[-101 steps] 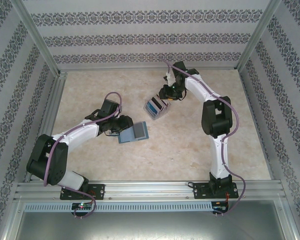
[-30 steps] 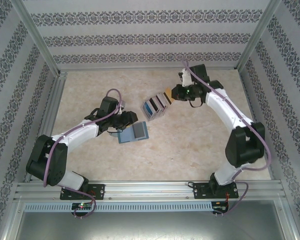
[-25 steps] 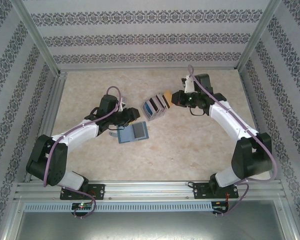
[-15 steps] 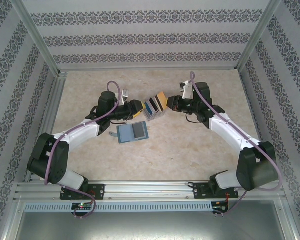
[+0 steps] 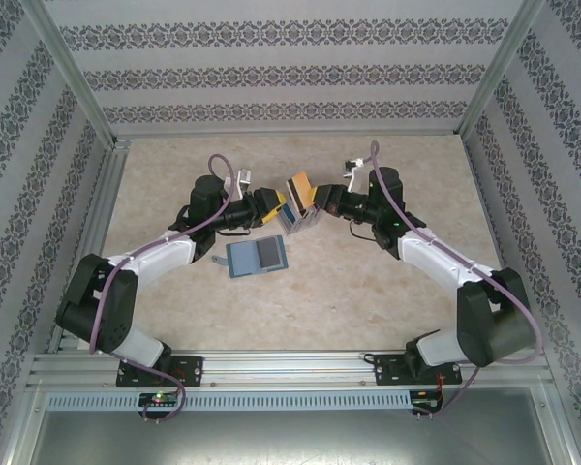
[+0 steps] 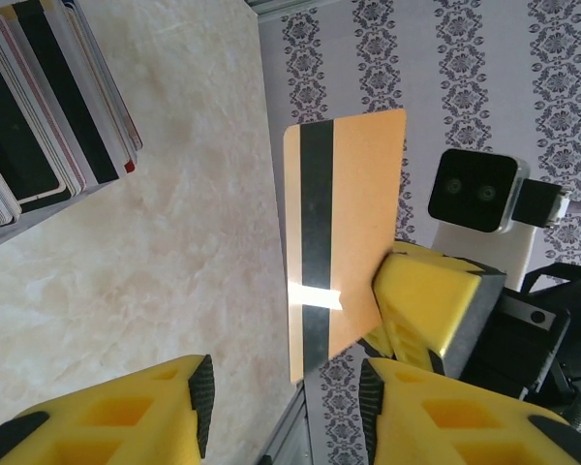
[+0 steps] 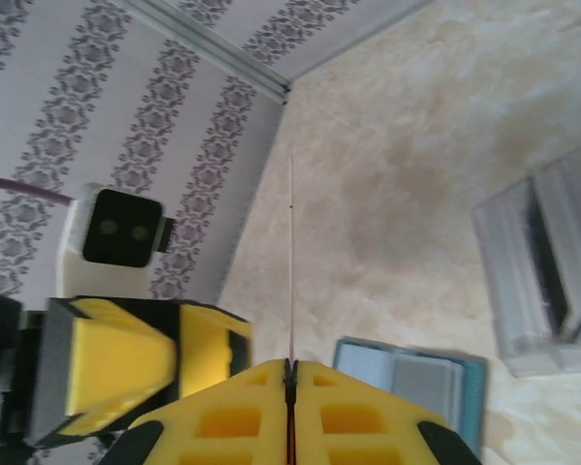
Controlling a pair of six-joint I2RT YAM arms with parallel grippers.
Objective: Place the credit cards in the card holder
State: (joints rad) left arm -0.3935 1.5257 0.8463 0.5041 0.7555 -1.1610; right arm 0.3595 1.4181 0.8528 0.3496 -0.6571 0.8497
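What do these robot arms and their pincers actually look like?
The left arm and right arm have white shells with black joints. A purple cable runs along each. Each ends in two chunky yellow fingers with square hollows, and carries a small white camera box with a black face.

The left arm [image 5: 155, 257] and right arm [image 5: 436, 257] share white links, black joints, purple cables [image 5: 218, 179] and yellow gripper fingers [image 6: 431, 300].

I have both arms stretched forward and bent inward, wrists turned so the two grippers face each other, close together. My left gripper [image 5: 264, 203] has its jaws apart. My right gripper [image 5: 321, 199] is pinched tight on the lower corner of a tan-orange card [image 6: 358, 213], held upright.
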